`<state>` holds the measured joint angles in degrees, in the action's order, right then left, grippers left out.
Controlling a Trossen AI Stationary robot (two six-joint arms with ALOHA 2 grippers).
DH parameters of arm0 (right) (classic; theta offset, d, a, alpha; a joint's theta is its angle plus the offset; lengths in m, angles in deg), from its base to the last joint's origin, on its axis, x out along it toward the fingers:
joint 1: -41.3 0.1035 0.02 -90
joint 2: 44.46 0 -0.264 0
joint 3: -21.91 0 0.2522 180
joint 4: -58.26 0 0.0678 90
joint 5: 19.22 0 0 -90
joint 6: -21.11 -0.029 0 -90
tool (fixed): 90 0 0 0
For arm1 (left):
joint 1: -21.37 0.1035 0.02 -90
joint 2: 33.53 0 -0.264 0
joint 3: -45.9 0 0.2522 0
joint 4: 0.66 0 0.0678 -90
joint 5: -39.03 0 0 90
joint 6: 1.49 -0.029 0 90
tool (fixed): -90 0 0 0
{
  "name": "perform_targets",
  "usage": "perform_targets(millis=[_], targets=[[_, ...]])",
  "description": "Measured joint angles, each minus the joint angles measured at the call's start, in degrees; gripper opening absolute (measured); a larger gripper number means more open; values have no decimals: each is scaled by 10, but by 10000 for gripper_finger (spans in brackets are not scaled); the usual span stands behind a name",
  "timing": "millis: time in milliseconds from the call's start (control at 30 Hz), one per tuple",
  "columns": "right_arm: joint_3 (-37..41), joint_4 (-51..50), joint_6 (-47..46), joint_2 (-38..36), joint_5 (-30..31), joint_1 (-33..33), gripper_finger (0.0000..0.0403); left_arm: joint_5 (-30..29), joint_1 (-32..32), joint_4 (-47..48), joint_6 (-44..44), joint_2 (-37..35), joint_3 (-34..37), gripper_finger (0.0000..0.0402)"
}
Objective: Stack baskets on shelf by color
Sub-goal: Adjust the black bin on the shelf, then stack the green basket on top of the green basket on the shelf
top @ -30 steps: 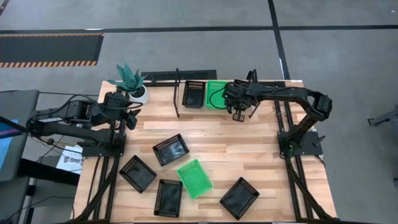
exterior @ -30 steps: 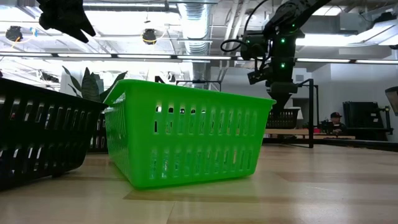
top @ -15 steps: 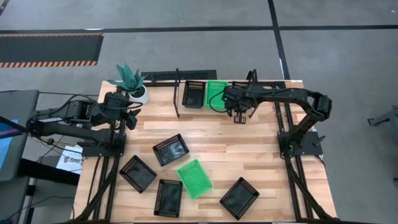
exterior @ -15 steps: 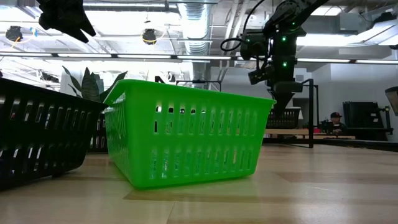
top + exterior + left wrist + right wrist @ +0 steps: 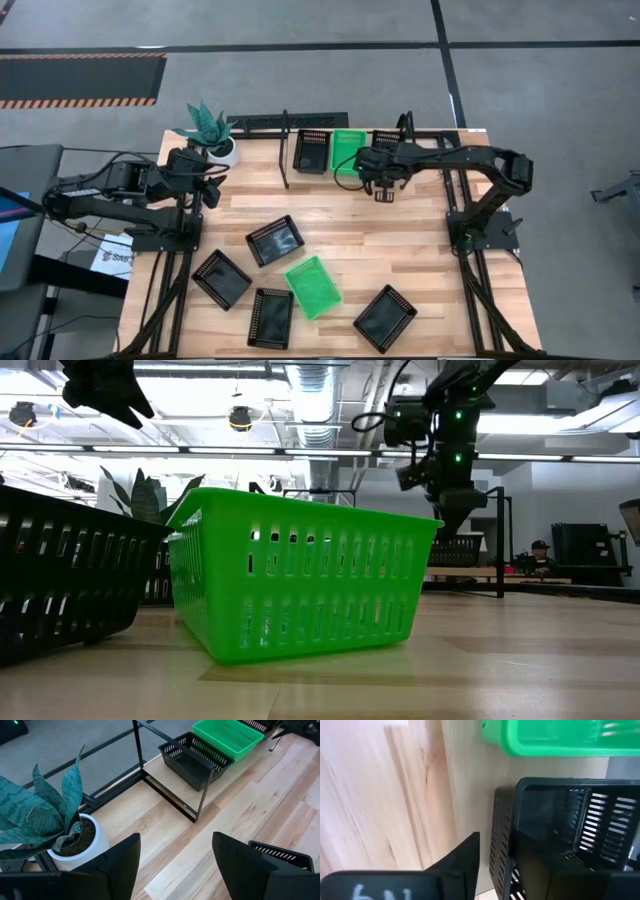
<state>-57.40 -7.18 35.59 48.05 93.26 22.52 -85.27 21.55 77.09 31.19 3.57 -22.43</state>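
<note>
Wooden table [image 5: 420, 250], baskets half sorted.
Left gripper [image 5: 207, 190] waits with fingers apart near the plant [image 5: 207, 125] at the far-left corner; five loose baskets, including a green basket [image 5: 313, 286], lie along the near edge. On the shelf [image 5: 290, 135], black basket [image 5: 312, 150] and green stack [image 5: 345, 148] sit side by side; right gripper [image 5: 385, 186] hangs just beside a third black basket [image 5: 560, 840], just released.

Green basket [image 5: 314, 287] and black basket [image 5: 274, 240] noted on pale wood-grain bench [image 5: 420, 250]; teal mottled plant [image 5: 206, 124] in white pot [image 5: 226, 152].
</note>
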Motion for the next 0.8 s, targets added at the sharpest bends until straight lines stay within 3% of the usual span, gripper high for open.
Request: perform_targets(millis=[233, 500, 633, 800], targets=[[-40, -8, -90, -56, -11, 41, 161, 0, 0, 0, 0, 0, 0, 236], [-59, 64, -282, -127, -159, 154, 158, 0, 0, 0, 7, 0, 0, 236], [-59, 152, -298, -107, -164, 254, 158, 0, 0, 0, 10, 0, 0, 236], [-59, 258, -248, -29, -162, 357, 156, 0, 0, 0, 10, 0, 0, 236]])
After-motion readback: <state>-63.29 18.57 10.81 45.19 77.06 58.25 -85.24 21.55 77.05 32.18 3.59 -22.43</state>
